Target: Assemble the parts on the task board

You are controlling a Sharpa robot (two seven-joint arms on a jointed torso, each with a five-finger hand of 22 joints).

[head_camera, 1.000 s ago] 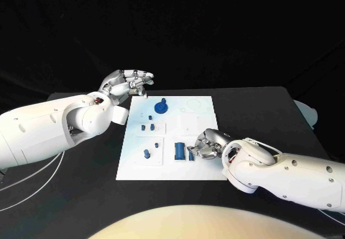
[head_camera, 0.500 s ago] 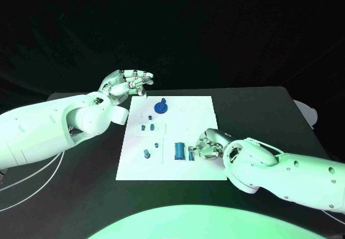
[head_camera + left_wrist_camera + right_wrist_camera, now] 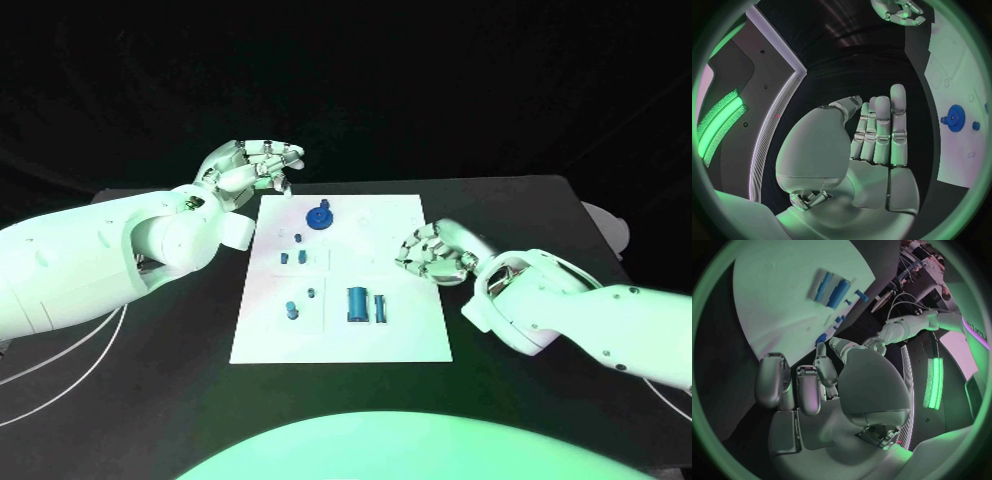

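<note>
Fingers of the right hand (image 3: 436, 252) curl inward at the right edge of the task board (image 3: 404, 335), raised well above the white plate; nothing can be made out inside them, though the palm is turned partly away from the head camera, so the hand appears clenched on nothing. From its own wrist camera the same hand (image 3: 811, 390) shows bent fingers (image 3: 772, 380) with no part between them, the board (image 3: 779, 285) lying beyond.

Two upright blue bars, a wide bar (image 3: 358, 304) and a slim bar (image 3: 382, 308), lie side by side on the near half of the board, just left of and nearer the robot than the right hand (not touching it). A small blue piece (image 3: 293, 311) lies further left on the plate, a pair of short pegs (image 3: 294, 257) sits in the middle of its left half, and a blue gear (image 3: 320, 216) stands near the far edge.

Off the board's far left corner, over the black surface (image 3: 188, 360), the left hand (image 3: 257, 167) hangs with its fingers drawn in and nothing in them. Its wrist view shows the fingers (image 3: 879, 130) straight and pressed together, with the gear (image 3: 955, 118) on the board off to one side.
</note>
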